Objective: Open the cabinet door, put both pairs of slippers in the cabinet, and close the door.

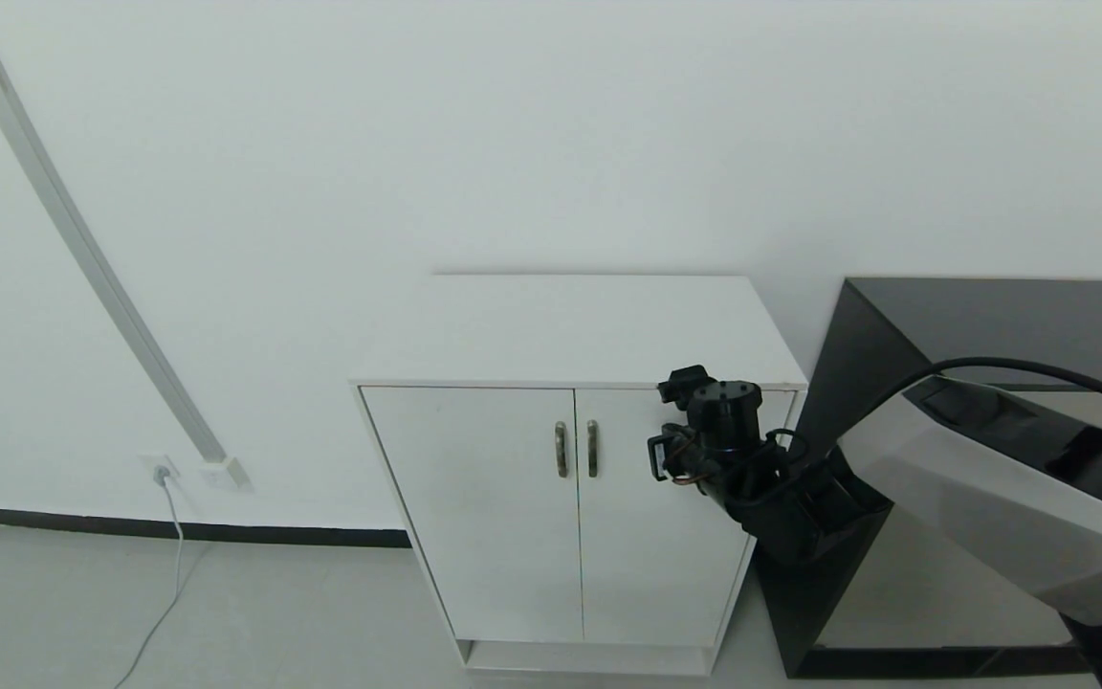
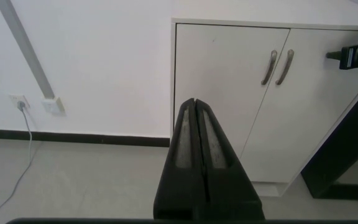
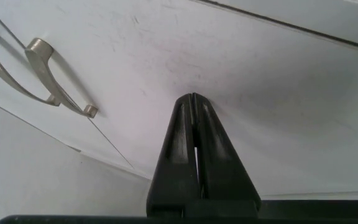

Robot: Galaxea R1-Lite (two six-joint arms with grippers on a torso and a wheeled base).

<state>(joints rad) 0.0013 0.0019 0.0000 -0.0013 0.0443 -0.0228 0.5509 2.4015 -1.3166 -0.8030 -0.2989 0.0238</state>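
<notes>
White two-door cabinet [image 1: 570,325] with a flat top, standing on a grey floor [image 1: 274,612] against a white wall; both doors are shut. The left door [image 1: 484,536] and right door [image 1: 647,574] meet at a central seam, with one curved brushed-metal pull handle on each side of it: left handle [image 1: 561,449], right handle [image 1: 592,448]. The right gripper [image 3: 193,99] is held in front of the upper part of the right door, beside the right handle and apart from it. Its two black fingers [image 3: 179,143] are pressed together with nothing between them, and their tips point at the door face — whether they touch the panel cannot be told. The left gripper [image 2: 194,102] is held low, well apart from the cabinet, and points toward the left door. Its fingers [image 2: 182,143] are likewise closed flat against each other and empty. A glossy black cabinet [image 1: 991,325] stands just beside the white one on the right. On the wall to the left, a grey conduit strip [image 1: 82,239] runs diagonally down to a white wall socket [image 1: 161,471] — a grey cable [image 1: 173,565] hangs from another socket just left of it to the floor.
</notes>
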